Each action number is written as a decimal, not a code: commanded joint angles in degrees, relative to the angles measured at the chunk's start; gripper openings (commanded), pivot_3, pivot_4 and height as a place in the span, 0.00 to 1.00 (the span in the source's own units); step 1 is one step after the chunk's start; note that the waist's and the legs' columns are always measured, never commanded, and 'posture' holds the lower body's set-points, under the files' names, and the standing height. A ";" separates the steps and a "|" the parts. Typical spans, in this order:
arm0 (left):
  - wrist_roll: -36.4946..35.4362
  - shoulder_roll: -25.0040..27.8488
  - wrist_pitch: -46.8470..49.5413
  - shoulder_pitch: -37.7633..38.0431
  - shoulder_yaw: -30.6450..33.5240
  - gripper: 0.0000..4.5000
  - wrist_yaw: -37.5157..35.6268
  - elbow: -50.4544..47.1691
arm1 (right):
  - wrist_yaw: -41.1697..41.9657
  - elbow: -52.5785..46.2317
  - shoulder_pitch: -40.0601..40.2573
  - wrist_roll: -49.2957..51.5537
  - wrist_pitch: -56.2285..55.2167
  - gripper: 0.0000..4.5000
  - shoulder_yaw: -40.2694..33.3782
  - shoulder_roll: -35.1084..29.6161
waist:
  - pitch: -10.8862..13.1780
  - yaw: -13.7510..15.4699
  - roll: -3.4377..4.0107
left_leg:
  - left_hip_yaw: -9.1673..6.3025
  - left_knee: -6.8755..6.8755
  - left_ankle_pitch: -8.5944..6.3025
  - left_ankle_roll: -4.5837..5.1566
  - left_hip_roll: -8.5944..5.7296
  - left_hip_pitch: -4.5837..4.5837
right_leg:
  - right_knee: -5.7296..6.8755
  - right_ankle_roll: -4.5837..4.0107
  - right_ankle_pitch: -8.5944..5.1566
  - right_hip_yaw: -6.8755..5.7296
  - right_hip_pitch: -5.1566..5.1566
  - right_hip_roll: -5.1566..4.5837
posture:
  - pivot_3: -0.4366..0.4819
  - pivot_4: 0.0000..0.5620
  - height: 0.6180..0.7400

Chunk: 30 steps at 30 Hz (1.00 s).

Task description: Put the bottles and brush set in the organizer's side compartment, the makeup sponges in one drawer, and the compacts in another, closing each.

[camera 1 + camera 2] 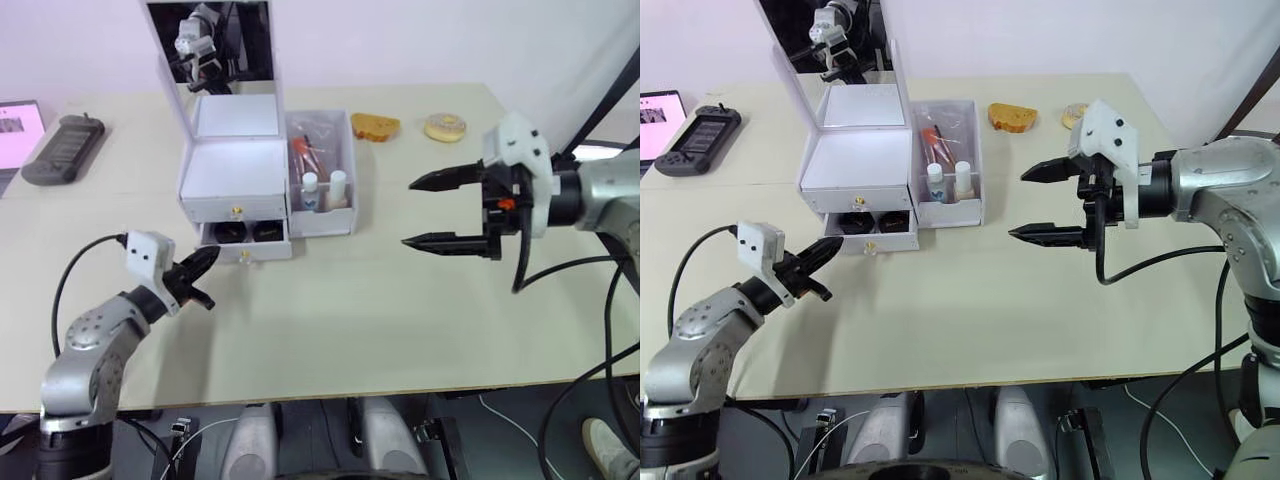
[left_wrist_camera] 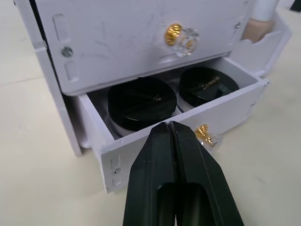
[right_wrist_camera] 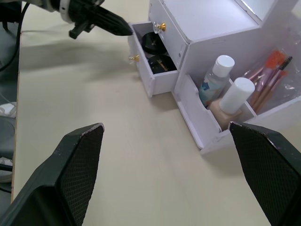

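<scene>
The white organizer [image 1: 232, 168] stands at the table's middle back with its mirror lid up. In its side compartment [image 1: 343, 215] stand the two bottles [image 3: 214, 80] [image 3: 231, 102], with the brush set [image 3: 269, 77] behind them. The upper drawer [image 2: 122, 42] is closed. The lower drawer [image 2: 235, 109] is pulled out and holds two black compacts [image 2: 142, 101] [image 2: 208, 86]. My left gripper [image 2: 168, 126] is shut and empty, its tip at the drawer's front panel beside the gold knob [image 2: 207, 135]. My right gripper [image 1: 410, 212] hangs open and empty to the organizer's right. The makeup sponges are hidden.
A dark handheld console [image 1: 62, 148] and a pink-screened device [image 1: 15, 128] lie at the far left. A yellowish bread-like piece [image 1: 375, 126] and a doughnut-like round [image 1: 445, 127] sit at the back right. Bare tabletop [image 1: 350, 320] stretches in front of the organizer.
</scene>
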 commanded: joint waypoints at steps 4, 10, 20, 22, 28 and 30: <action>3.12 0.31 -3.89 -6.45 -2.61 0.00 0.54 6.04 | -1.26 -1.69 -1.64 0.64 0.47 1.00 -2.70 -0.83 | 0.00 0.13 0.00 | 0.02 0.07 0.00 0.00 -0.01 -0.03 | -0.02 0.00 0.00 0.01 0.02 -0.02 | 0.48 0.27 1.00; 5.98 -0.21 -6.66 -10.72 -4.68 0.00 1.60 11.49 | -2.22 -2.26 -1.48 0.79 1.05 1.00 -3.16 -0.66 | 0.00 0.09 0.00 | 0.01 -0.04 0.00 0.00 -0.01 -0.02 | -0.02 0.01 0.00 0.00 0.00 -0.01 | 0.48 0.27 1.00; 6.77 -1.05 -7.96 -13.96 -5.41 0.00 1.63 14.88 | -3.04 -2.20 -0.75 0.83 1.14 1.00 -3.93 -0.47 | 0.00 0.22 0.00 | -0.01 0.05 0.01 -0.01 -0.01 -0.02 | 0.00 -0.06 0.05 -0.01 0.02 -0.01 | 0.48 0.27 1.00; 6.61 -1.10 -7.48 -13.49 -5.55 0.00 1.43 14.20 | -3.11 -2.40 -0.10 1.11 1.30 1.00 -4.22 -0.42 | 0.00 0.29 0.00 | -0.01 0.05 0.01 -0.01 -0.01 -0.02 | 0.01 -0.06 0.05 -0.01 0.02 -0.01 | 0.48 0.27 1.00; -0.08 2.65 -2.87 -3.90 0.66 0.06 -3.01 6.08 | -4.20 1.10 6.86 6.74 6.17 1.00 -8.72 1.89 | -0.02 -0.36 -0.05 | 0.04 -0.07 0.00 -0.01 0.00 -0.06 | -0.15 0.01 0.01 0.01 0.04 -0.03 | 0.48 0.27 1.00; -1.26 4.85 -3.06 -1.00 3.70 0.18 -4.38 5.88 | -4.86 3.01 9.76 4.55 4.28 1.00 -9.05 1.99 | -0.02 -0.34 -0.06 | 0.06 -0.15 -0.01 0.01 0.02 -0.04 | -0.15 0.03 -0.01 0.02 -0.01 -0.02 | 0.48 0.27 1.00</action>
